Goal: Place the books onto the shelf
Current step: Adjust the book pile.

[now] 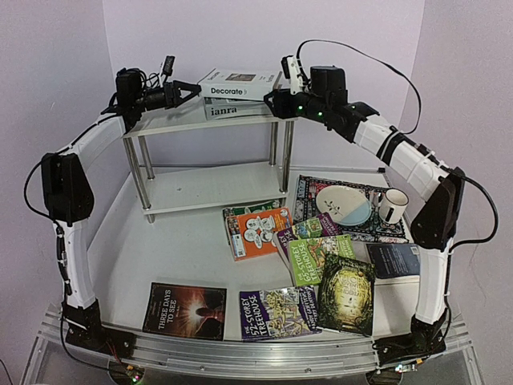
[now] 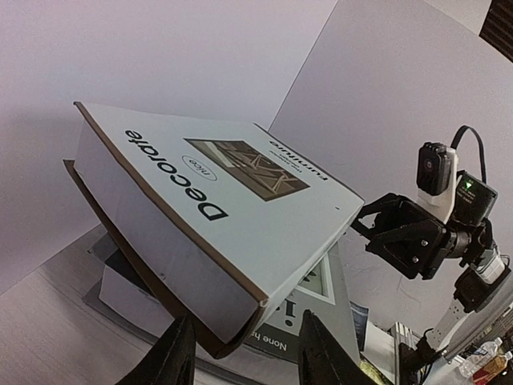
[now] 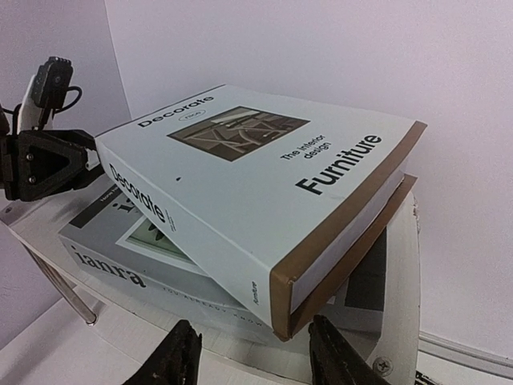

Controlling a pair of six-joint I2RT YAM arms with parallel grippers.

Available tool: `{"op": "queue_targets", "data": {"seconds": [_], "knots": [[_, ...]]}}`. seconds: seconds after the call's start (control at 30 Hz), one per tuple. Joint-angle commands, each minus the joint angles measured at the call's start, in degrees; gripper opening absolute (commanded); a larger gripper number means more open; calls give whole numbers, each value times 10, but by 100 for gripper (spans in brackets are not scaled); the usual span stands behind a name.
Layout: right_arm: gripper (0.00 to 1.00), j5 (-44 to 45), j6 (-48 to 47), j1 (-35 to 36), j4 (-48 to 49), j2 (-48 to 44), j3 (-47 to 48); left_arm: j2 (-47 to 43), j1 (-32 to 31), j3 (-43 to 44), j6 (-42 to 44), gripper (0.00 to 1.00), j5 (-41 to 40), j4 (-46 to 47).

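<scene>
- The white table point(image 1: 128, 257) carries everything. The small white two-tier shelf with chrome tube legs point(image 1: 240, 172) stands at its far middle.
- The shelf's lower tier is bare and only its top tier holds books, so I judge the task to be at an early stage.
- The patterned dark placemat point(image 1: 314, 191), with a plate and a mug on it, lies just right of the shelf's front and is no part of the job.
- The thick white "Decorate" book point(image 1: 239, 83) sits tilted on the shelf's top tier, not yet lying flat.
- Under it, the grey "ianra" book point(image 1: 232, 110) lies flat on the same tier and looks placed.
- In front of the shelf, loose on the table, are the orange paperback point(image 1: 260, 233), the green Treehouse paperback point(image 1: 321, 257), the purple Treehouse paperback point(image 1: 276, 311), the dark green paperback point(image 1: 347, 282), the dark "Three Days to See" book point(image 1: 184, 310) and the navy book point(image 1: 394, 260). Others overlap them, and all are left to do.
- The left gripper point(image 1: 186, 90) is at the shelf's top left, its jaws apart on either side of the "Decorate" corner. I cannot tell whether they press it.
- The right gripper point(image 1: 276, 100) is at the shelf's top right and straddles the opposite corner. I cannot tell its grip either.
</scene>
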Motion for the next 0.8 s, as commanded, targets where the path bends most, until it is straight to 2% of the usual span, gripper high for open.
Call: {"op": "queue_targets", "data": {"seconds": [0.0,0.23,0.4,0.77], "knots": [[46,-8,8,-2,34,5,24,7,-8,36,-7,43,11,25],[38,-8,7,-3,35,-1,19,-6,-12,27,-4,29,16,25],[33,-7,7,-5,35,-6,17,-34,-13,0,0,27,18,25],[29,0,17,-11,35,-1,25,-96,-26,-76,19,25,18,25]]}}
